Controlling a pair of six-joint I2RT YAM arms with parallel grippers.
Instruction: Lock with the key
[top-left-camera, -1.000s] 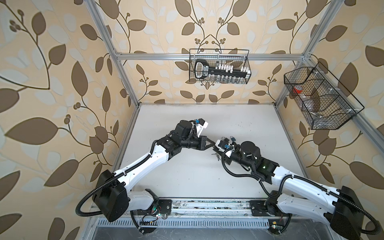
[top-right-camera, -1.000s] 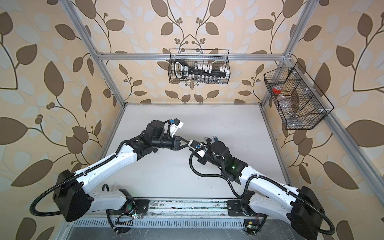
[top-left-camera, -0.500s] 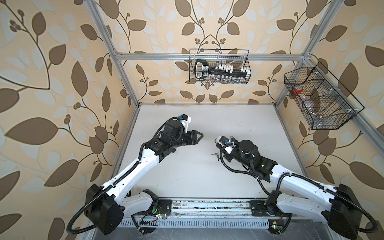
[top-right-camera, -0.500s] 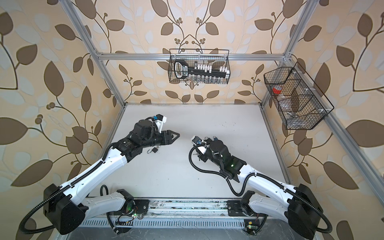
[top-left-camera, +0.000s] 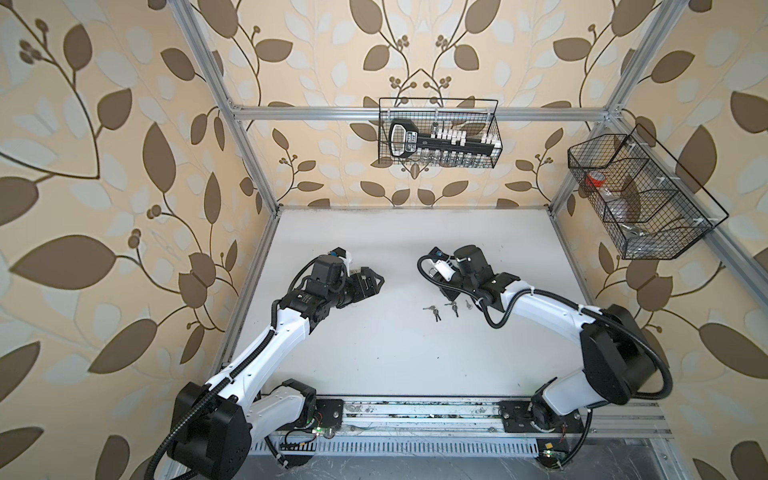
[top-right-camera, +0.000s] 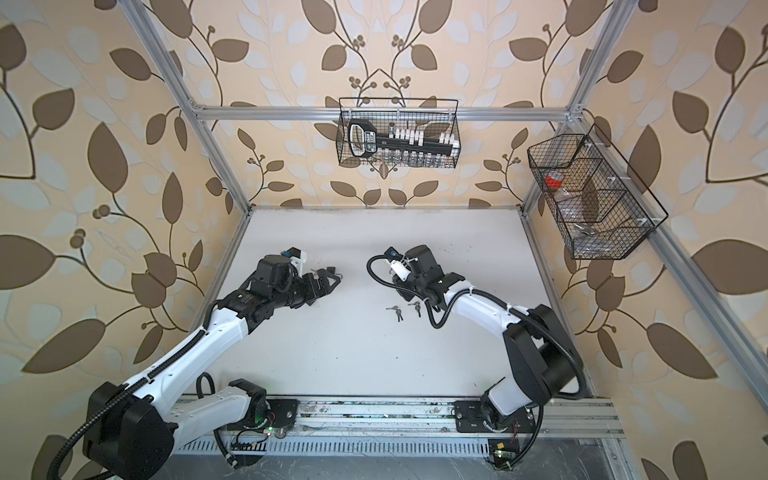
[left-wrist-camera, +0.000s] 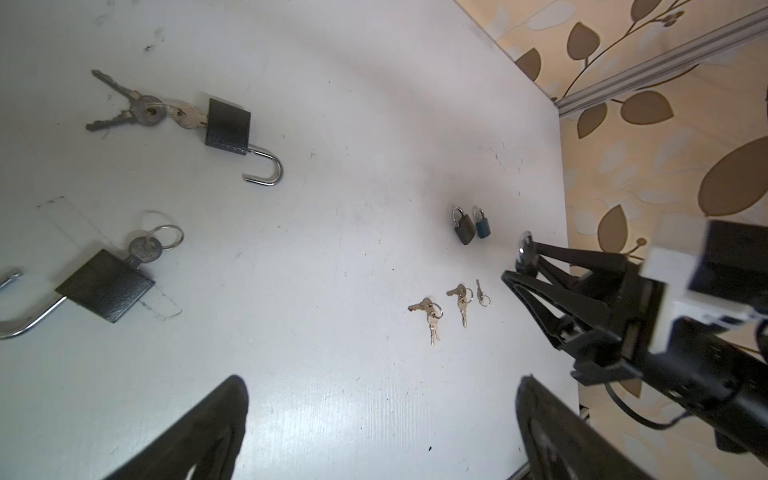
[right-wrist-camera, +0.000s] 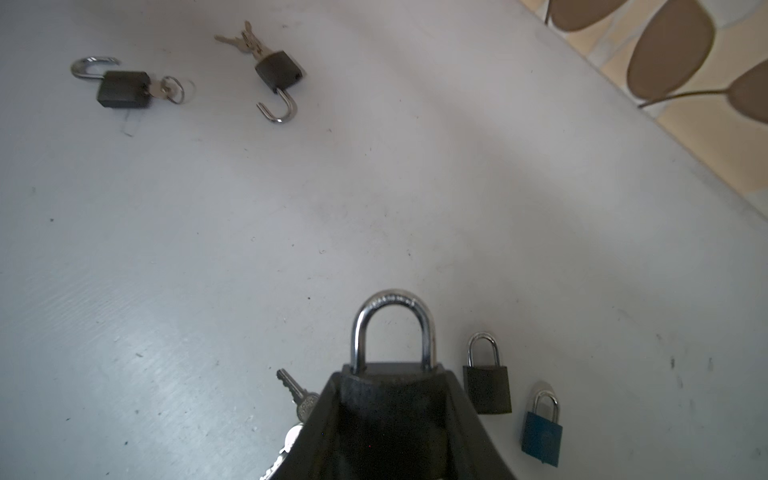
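Right wrist view: right hand (right-wrist-camera: 395, 376) clamps held padlock (right-wrist-camera: 392, 332); shackle seated, looks locked.
Left hand (left-wrist-camera: 380, 395): spread wide, empty.
Remaining: ring-key padlock (right-wrist-camera: 123, 88), bunch-key padlock (right-wrist-camera: 277, 74), well apart from held padlock, shackles open.

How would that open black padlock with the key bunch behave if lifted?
The open black metal padlock looks solid: probably stiff and heavy for its size. Its silver ringed keys would likely dangle and swing. Flat-sided, it should slide rather than roll.
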